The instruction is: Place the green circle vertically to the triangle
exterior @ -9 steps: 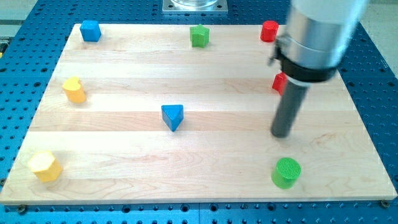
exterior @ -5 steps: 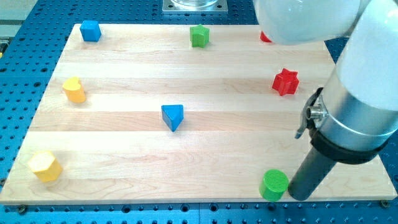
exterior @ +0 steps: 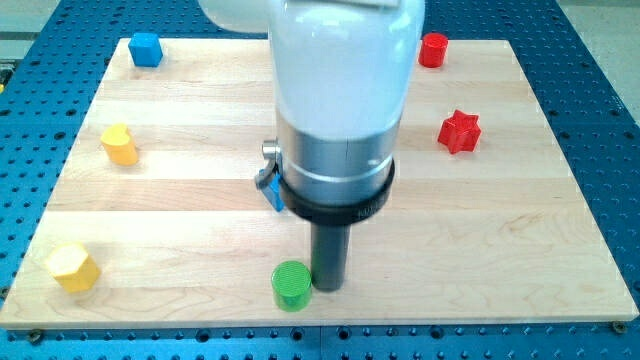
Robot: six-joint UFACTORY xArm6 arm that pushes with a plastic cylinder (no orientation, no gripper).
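The green circle (exterior: 292,285) lies near the board's bottom edge, a little left of centre. My tip (exterior: 327,287) stands just to its right, touching or almost touching it. The blue triangle (exterior: 269,190) lies above the green circle near the board's middle; the arm's body hides most of it, only its left edge shows.
A blue block (exterior: 146,48) sits at the top left. A red cylinder (exterior: 433,49) is at the top right and a red star (exterior: 460,131) below it. A yellow heart-like block (exterior: 118,144) is at the left, a yellow hexagon (exterior: 72,267) at the bottom left. The arm hides the top middle.
My tip has swept left along the bottom edge, pushing the green circle from the bottom right to below the blue triangle. The arm now hides the green block at the top.
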